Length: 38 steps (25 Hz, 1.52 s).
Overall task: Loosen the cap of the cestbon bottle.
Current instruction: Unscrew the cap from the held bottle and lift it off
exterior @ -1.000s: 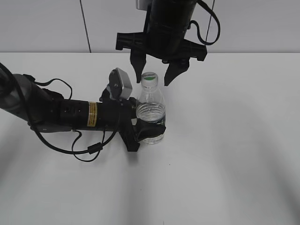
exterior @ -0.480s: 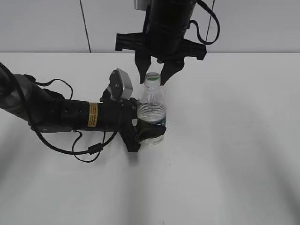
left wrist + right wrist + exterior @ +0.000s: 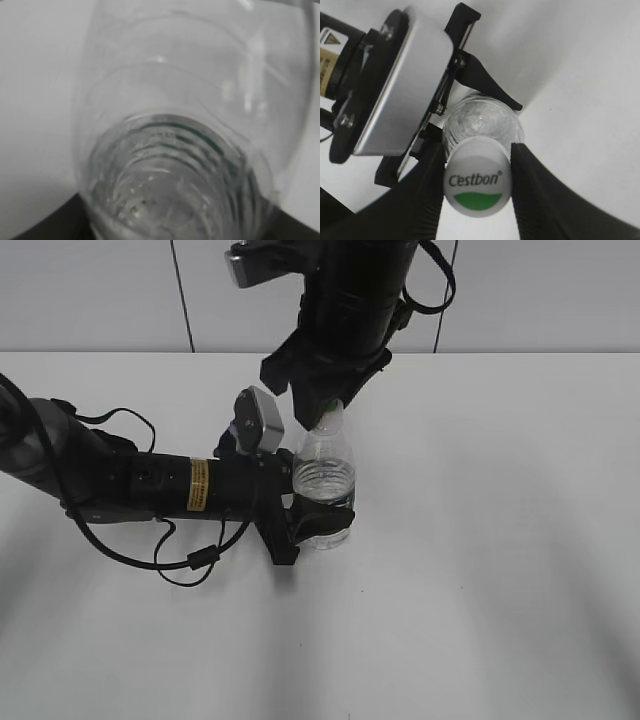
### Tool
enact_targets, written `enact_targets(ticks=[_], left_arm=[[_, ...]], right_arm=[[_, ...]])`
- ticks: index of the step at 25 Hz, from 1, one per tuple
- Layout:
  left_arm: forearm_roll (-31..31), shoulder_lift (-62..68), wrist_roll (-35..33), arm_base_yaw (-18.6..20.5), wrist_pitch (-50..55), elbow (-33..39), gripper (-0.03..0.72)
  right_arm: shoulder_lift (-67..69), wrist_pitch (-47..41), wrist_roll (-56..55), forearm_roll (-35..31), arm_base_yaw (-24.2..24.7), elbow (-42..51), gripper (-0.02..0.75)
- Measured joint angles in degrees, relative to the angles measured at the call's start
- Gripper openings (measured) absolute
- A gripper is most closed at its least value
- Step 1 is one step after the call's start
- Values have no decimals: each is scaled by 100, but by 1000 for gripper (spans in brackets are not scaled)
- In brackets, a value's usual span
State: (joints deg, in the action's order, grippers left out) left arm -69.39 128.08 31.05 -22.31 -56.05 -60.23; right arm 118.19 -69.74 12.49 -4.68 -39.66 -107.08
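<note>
The clear cestbon bottle (image 3: 322, 485) stands upright on the white table. My left gripper (image 3: 315, 525) is shut round its lower body; in the left wrist view the bottle (image 3: 180, 150) fills the frame. My right gripper (image 3: 322, 412) reaches down from above and is shut on the cap, which it hides in the exterior view. In the right wrist view the white cap (image 3: 477, 175) with dark lettering and a green patch sits squeezed between the two black fingers of my right gripper (image 3: 477, 185).
The white table (image 3: 500, 540) spreads out all round the bottle. The left arm lies along the table with a looped black cable (image 3: 195, 560) in front of it. A grey wall with dark seams stands behind.
My right gripper closed on the cap, and its wrist has turned. The left arm and the bottle have stayed in place.
</note>
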Motion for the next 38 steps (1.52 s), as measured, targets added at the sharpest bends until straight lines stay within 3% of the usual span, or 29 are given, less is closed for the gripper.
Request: enact_targets(ticks=[20, 38], left_arm=[[-153, 0, 0, 4, -8, -18, 372], [-252, 0, 0, 28, -92, -18, 372]], right_arm=[[0, -67, 4997, -104, -7, -10, 308], [-5, -93, 6622, -298, -7, -10, 308]])
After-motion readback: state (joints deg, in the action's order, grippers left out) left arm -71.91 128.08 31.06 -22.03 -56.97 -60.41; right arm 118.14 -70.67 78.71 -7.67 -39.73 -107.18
